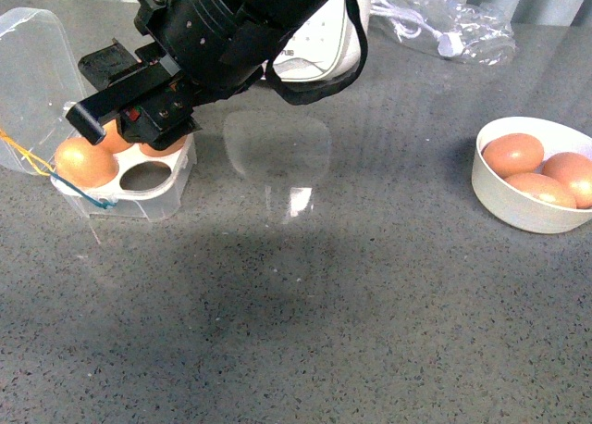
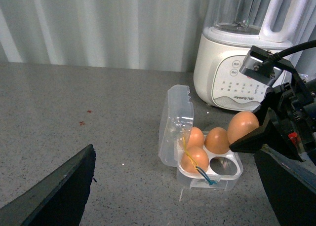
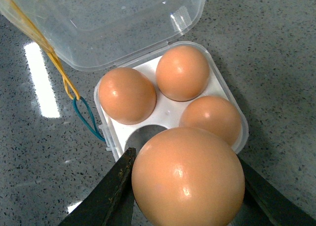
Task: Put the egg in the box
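Note:
The box [image 1: 139, 202] stands open at the far left of the table, its clear lid [image 1: 32, 72] swung back. It holds three eggs, and its near-right hole [image 1: 145, 175] is empty. My right gripper [image 3: 187, 181] is shut on the egg [image 3: 187, 179] and holds it just above the box [image 3: 224, 93], by the empty hole [image 3: 140, 137]. The left wrist view shows the held egg [image 2: 243, 127] above the box [image 2: 197, 179]. My left gripper [image 2: 173, 196] is open and empty, short of the box. It is out of the front view.
A white bowl [image 1: 518, 216] with three eggs stands at the right. A white blender [image 1: 314, 44] stands at the back behind the box, and it also shows in the left wrist view [image 2: 237, 73]. A clear bag with a cable [image 1: 444, 26] lies at the back right.

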